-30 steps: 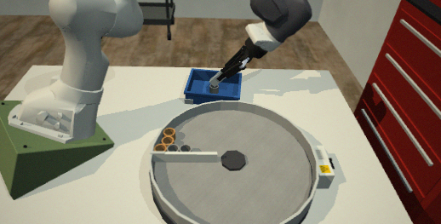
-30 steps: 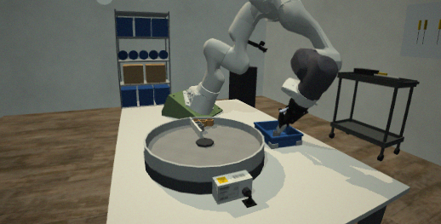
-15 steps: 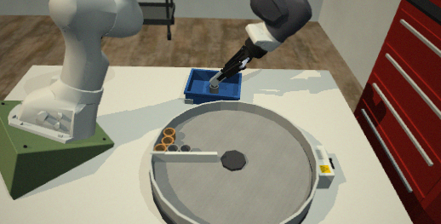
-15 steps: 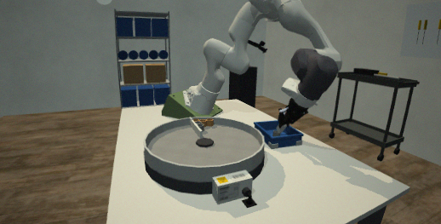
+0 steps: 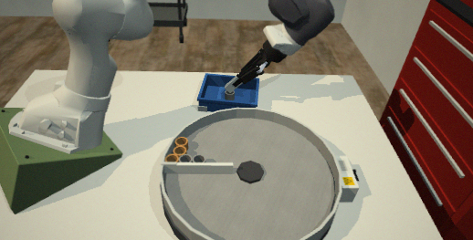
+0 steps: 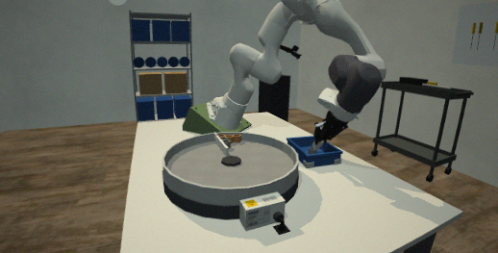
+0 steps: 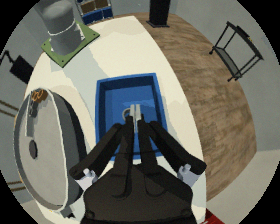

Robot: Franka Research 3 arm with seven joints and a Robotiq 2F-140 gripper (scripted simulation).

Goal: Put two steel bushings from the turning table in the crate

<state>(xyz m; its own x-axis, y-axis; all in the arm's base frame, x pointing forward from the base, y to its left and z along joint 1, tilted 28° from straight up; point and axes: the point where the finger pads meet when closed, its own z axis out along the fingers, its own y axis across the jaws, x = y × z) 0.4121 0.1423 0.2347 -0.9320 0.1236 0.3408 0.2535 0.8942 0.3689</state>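
Note:
My gripper [image 5: 229, 88] [image 6: 314, 146] [image 7: 135, 110] is down inside the blue crate [image 5: 202, 91] [image 6: 336, 159] [image 7: 101, 92] with its fingers almost together. They are shut on one steel bushing [image 5: 229, 96] [image 7: 124, 113], apparently by its thin wall; the ring shows left of the fingertips in the wrist view. Whether it touches the crate floor is unclear. No other bushing shows in the crate; the fingers hide part of it. On the turning table [image 5: 292, 156] [image 6: 192, 164] [image 7: 48, 165], two grey steel bushings [image 5: 184, 159] [image 5: 198, 159] stand by three copper-coloured ones [image 5: 181, 141] [image 5: 180, 150] [image 5: 172, 158].
A white divider bar [image 5: 201, 168] runs from the turning table's rim towards its dark hub [image 5: 250, 172], beside the bushings. The table's raised rim stands just in front of the crate in the top view. A control box [image 5: 348, 185] [image 6: 262, 210] is attached to the turning table's side.

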